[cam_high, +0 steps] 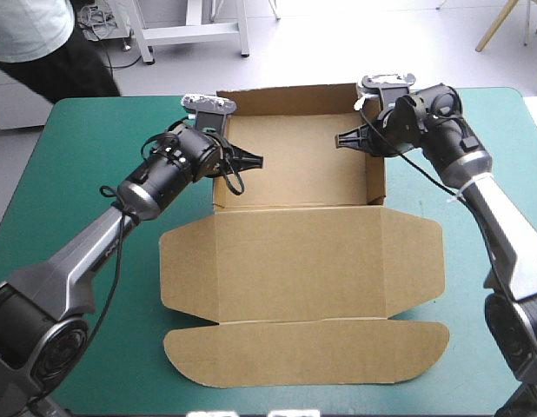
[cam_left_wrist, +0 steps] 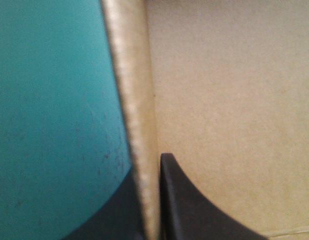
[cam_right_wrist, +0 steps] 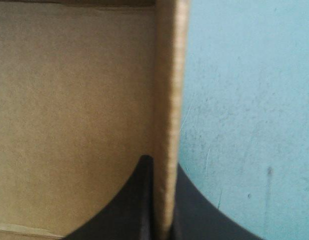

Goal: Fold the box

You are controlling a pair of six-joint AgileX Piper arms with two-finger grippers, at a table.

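Note:
The brown box (cam_high: 295, 161) is held up as an open tray above the far half of the table, its lid (cam_high: 303, 261) open toward the front edge. My left gripper (cam_high: 251, 161) is shut on the tray's left wall (cam_left_wrist: 134, 125), one black finger (cam_left_wrist: 194, 210) inside the tray and the other outside over the cover. My right gripper (cam_high: 342, 139) pinches the right wall (cam_right_wrist: 169, 100) the same way, with its inner finger (cam_right_wrist: 127, 205) over the tray floor. Both walls stand upright between the fingers.
The lid's rounded front flap (cam_high: 308, 352) reaches close to the table's front edge. Bare teal-green cover (cam_high: 77, 174) lies to the left of the box and more to the right (cam_high: 503, 130).

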